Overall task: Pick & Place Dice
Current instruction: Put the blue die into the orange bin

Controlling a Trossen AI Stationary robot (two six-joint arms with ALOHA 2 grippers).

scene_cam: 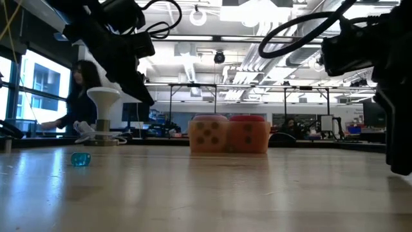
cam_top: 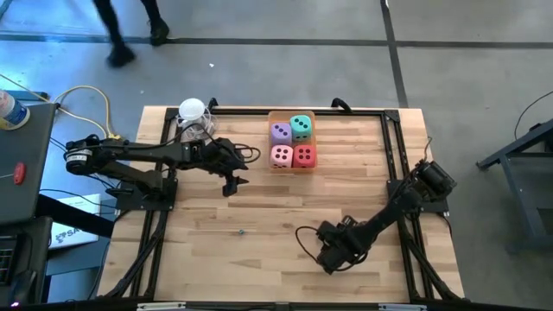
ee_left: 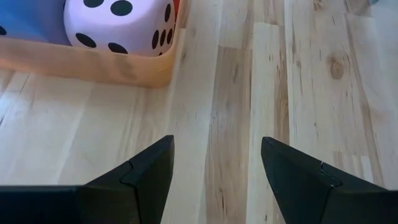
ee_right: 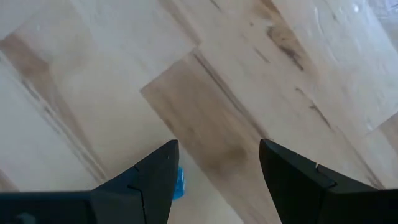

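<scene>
Left end effector [ee_left: 214,177] spread, empty, over plank surface [ee_left: 273,93]; soft-looking pipped dice [cam_top: 292,143] fill a translucent orange plastic tray [ee_left: 93,67].

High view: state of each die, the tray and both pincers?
Tray: holds all four dice.
Purple die: in tray.
Teal die: in tray.
Pink die: in tray.
Red die: in tray.
Left pincer: open, empty.
Right pincer: open, empty.

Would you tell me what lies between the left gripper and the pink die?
Only bare wooden table and the near wall of the shallow tray holding the pink die; the left wrist view shows it past the open left gripper.
</scene>
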